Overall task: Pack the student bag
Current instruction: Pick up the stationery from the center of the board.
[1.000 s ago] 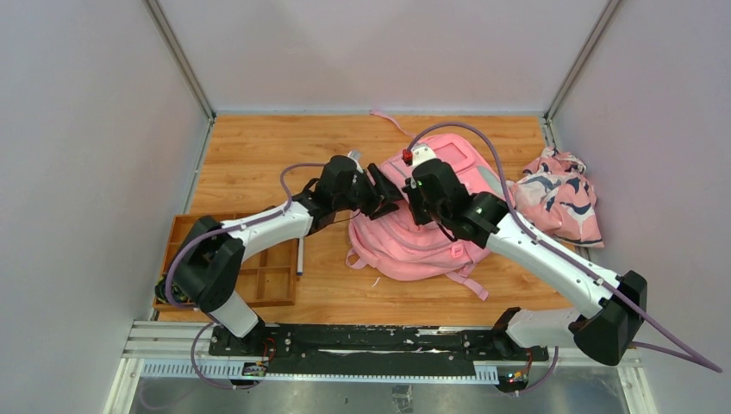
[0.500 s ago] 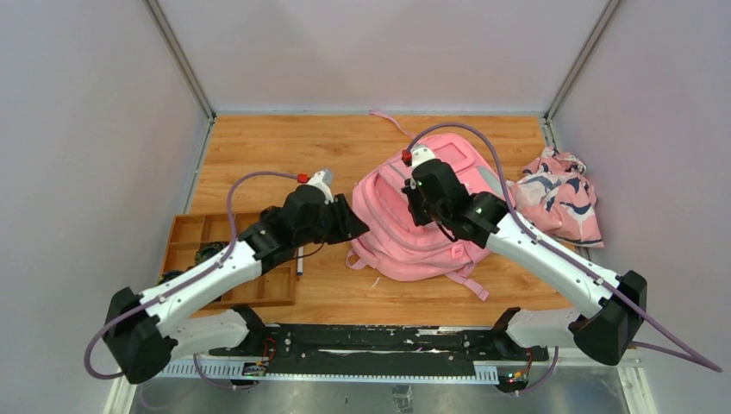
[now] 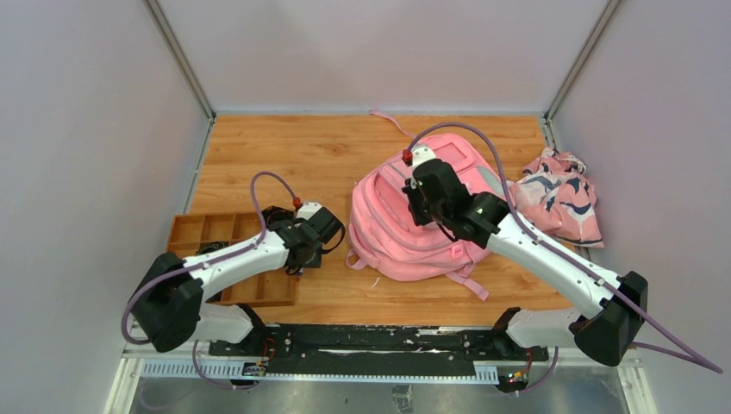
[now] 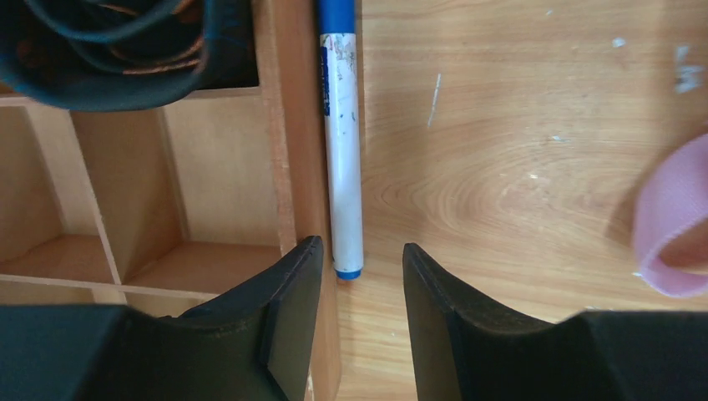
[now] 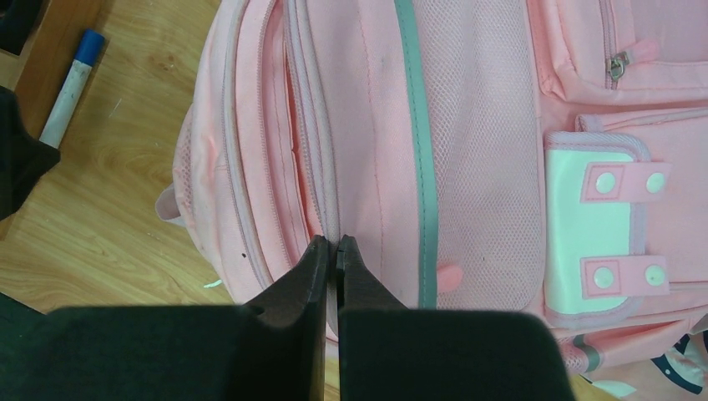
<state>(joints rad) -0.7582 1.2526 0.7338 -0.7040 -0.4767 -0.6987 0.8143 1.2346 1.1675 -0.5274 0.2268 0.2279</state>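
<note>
**Left arm leaves the bag and goes for the marker**

The left arm has swung away from the student bag (image 3: pixel 405 237) and come down beside the wooden tray (image 4: pixel 288 125). Its left pincer (image 4: pixel 359 255) now stands partly open, one jaw on each side of the near end of a white, blue-capped marker (image 4: pixel 344 150) that lies on the tabletop (image 3: pixel 284 155) against the tray wall. The right pincer (image 5: pixel 336 246) has not budged: it is pressed shut on the bag's zip edge. The bag lies flat mid-tabletop. I'd say the marker is the next thing to pack, and it is not gripped yet.
</note>
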